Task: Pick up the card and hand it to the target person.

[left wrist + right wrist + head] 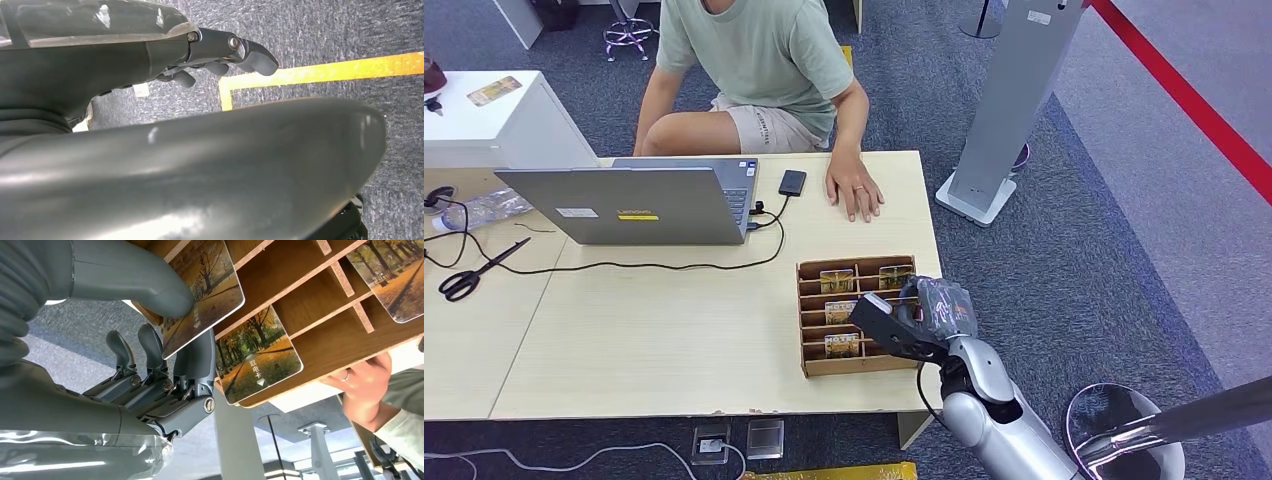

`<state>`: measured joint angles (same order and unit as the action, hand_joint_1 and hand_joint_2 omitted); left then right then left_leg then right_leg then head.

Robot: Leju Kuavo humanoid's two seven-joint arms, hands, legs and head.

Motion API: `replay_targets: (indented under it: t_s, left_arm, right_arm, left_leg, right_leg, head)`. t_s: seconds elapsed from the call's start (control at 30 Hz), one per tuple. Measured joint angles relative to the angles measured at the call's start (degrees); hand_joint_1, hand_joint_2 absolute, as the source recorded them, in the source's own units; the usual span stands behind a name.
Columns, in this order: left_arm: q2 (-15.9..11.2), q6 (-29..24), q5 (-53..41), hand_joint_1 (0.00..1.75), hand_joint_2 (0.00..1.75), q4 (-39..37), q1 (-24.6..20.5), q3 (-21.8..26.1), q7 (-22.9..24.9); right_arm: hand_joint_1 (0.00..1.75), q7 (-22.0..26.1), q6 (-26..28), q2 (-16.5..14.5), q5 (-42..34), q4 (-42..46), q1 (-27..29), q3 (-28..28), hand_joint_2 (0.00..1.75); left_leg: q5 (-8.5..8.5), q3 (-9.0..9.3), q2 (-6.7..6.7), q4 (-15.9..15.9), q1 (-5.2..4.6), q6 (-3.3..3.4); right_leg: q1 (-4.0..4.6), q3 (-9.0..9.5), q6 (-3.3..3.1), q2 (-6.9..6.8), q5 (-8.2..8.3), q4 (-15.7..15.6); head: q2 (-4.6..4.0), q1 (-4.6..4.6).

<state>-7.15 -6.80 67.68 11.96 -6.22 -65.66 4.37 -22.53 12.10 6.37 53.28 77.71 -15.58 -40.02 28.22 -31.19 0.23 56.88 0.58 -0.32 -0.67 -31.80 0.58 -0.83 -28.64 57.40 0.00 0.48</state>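
One card [202, 295] sits pinched between the right hand's [165, 340] thumb and fingers, partly inside the wooden slotted rack [856, 316]. Snagging a divider could tug it loose. Left hand [220, 55] hangs curled, empty.

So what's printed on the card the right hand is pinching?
An autumn park scene, golden-leaved trees, on the glossy card the right hand pinches; clearest in the right wrist view.

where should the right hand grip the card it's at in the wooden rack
On the free edge of the card that sticks out past the wooden rack, coming from the rack's open face. The right hand already pinches it there: thumb on the printed face, a finger behind. Its other end sits in the slot, out of reach.
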Motion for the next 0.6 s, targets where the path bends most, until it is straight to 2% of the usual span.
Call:
replay_targets:
  t_s: [0.23, 0.6]
  left_arm:
    - [0.0, -0.12, 0.08, 0.0, 0.0, 0.0, 0.02, 0.0, -0.09]
    - [0.0, -0.24, 0.56, 0.0, 0.0, 0.0, 0.07, 0.0, -0.31]
  right_arm:
    - [1.36, 0.55, 0.98, 0.15, 0.57, 3.59, 1.13, 0.07, 1.75]
    - [1.36, 1.99, 1.61, 2.08, 0.77, 17.23, 2.54, 0.71, 1.75]
  left_leg:
    - [0.0, -0.01, 0.01, 0.0, 0.0, 0.0]
    - [0.0, 0.0, 0.01, 0.0, 0.0, 0.0]
  right_leg:
    - [0.0, -0.03, 0.0, 0.01, 0.0, 0.0]
    - [0.0, -0.01, 0.0, 0.02, 0.0, 0.0]
  head:
    - [0.01, -0.01]
    - [0.0, 0.02]
